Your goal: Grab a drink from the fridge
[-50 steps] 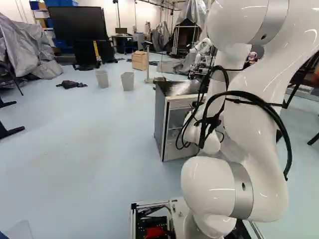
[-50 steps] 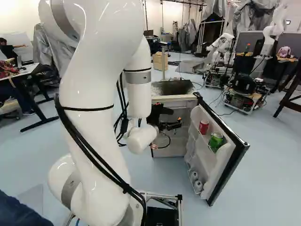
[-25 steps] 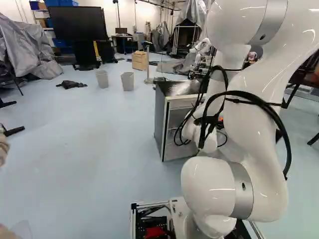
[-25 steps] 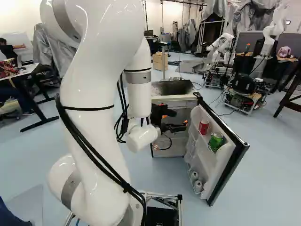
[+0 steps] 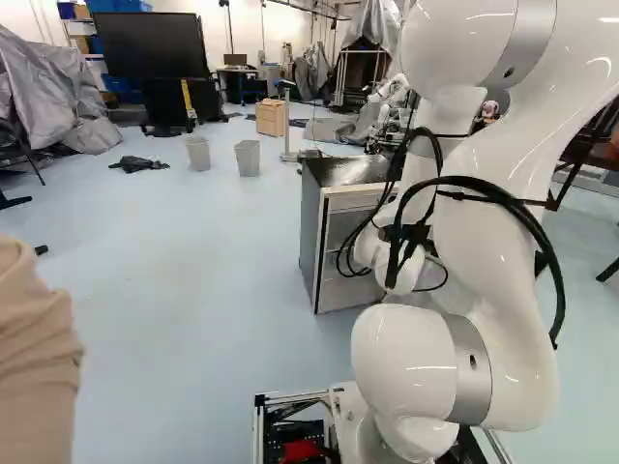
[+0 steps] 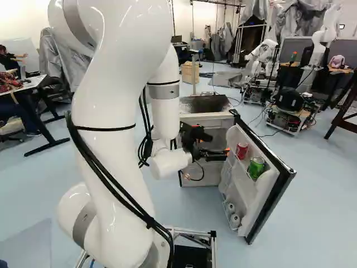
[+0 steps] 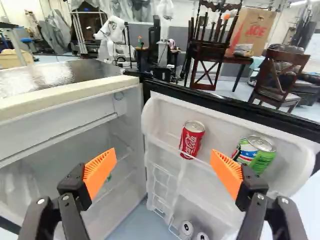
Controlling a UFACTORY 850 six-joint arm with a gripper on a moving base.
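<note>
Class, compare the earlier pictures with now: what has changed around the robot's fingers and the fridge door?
The open fingers have moved rightward in the right base view, closer to the door; nothing gripped. The door, red can and green can stayed put.

Cans point(image 7: 191, 139) inside fridge door point(image 6: 251, 167).

So the white arm point(image 6: 106, 162) towers up left of middle in the right base view, wrist point(image 6: 170, 162) around the centre, black gripper point(image 6: 219, 144) poking out rightward, fingers point(image 7: 73, 197) spread wide, orange pads point(image 7: 100, 171) well apart.
</note>
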